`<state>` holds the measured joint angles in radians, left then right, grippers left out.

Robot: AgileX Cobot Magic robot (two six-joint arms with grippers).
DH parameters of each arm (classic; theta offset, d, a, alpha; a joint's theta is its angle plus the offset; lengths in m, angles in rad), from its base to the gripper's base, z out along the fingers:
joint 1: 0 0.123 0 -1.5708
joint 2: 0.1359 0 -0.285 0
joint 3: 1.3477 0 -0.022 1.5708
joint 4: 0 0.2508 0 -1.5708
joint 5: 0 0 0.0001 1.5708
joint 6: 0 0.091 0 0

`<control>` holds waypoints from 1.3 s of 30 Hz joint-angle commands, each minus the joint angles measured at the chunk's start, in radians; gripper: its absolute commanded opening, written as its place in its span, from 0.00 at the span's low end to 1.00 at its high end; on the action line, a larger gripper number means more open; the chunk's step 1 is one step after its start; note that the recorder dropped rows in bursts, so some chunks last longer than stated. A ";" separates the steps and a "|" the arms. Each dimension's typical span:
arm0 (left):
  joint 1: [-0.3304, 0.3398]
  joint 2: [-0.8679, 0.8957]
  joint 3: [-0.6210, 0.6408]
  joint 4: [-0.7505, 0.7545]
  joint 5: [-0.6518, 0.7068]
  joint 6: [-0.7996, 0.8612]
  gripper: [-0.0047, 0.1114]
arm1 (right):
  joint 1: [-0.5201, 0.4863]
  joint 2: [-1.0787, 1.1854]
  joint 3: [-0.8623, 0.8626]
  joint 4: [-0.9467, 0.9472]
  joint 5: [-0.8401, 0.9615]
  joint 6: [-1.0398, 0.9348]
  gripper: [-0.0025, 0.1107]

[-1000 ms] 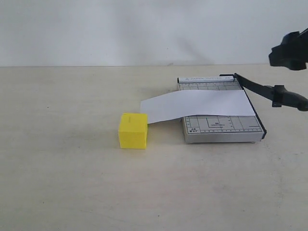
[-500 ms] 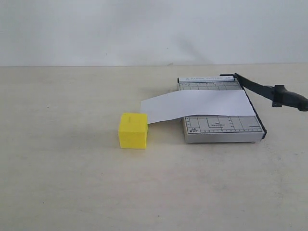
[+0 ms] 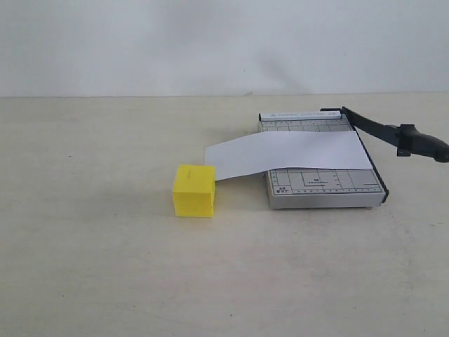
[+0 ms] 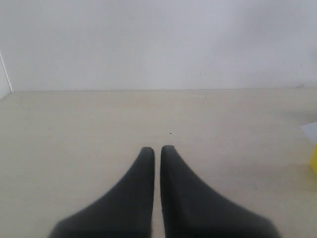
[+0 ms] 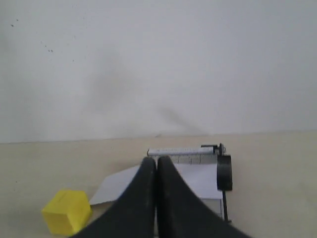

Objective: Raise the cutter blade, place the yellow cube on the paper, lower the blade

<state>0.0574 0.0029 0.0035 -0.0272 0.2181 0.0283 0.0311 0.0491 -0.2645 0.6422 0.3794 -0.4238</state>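
The yellow cube (image 3: 194, 190) rests on the table, just in front of the left end of the white paper (image 3: 287, 154). That strip lies across the grey trimmer (image 3: 323, 188) and sticks out to its left. The cutter blade (image 3: 393, 132) is raised, its thick handle pointing out past the trimmer's right side. Neither gripper shows in the exterior view. My left gripper (image 4: 157, 148) is shut and holds nothing, with a sliver of the cube (image 4: 314, 158) at the frame edge. My right gripper (image 5: 157, 159) is shut and empty, well back from the cube (image 5: 66, 210), paper (image 5: 198, 179) and blade handle (image 5: 224, 172).
A beige table (image 3: 105, 267) carries everything, and a plain white wall (image 3: 210, 42) rises behind it. The trimmer's ruler bar (image 3: 303, 115) runs along its far edge.
A second ago my right gripper hung at the exterior view's upper right, above the blade handle; it has since left that view. Cube, paper and blade have not moved.
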 commanded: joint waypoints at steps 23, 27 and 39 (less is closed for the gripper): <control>0.003 -0.003 -0.004 -0.010 -0.008 -0.008 0.08 | -0.002 -0.001 0.114 -0.027 -0.122 -0.089 0.02; 0.003 -0.003 -0.004 -0.010 -0.008 -0.008 0.08 | -0.002 -0.001 0.114 -0.027 -0.134 -0.127 0.02; 0.003 -0.003 -0.004 -0.010 -0.008 -0.008 0.08 | -0.002 -0.001 0.114 -0.027 -0.203 -0.127 0.02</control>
<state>0.0574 0.0029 0.0035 -0.0272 0.2181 0.0283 0.0311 0.0491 -0.1545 0.6182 0.1954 -0.5412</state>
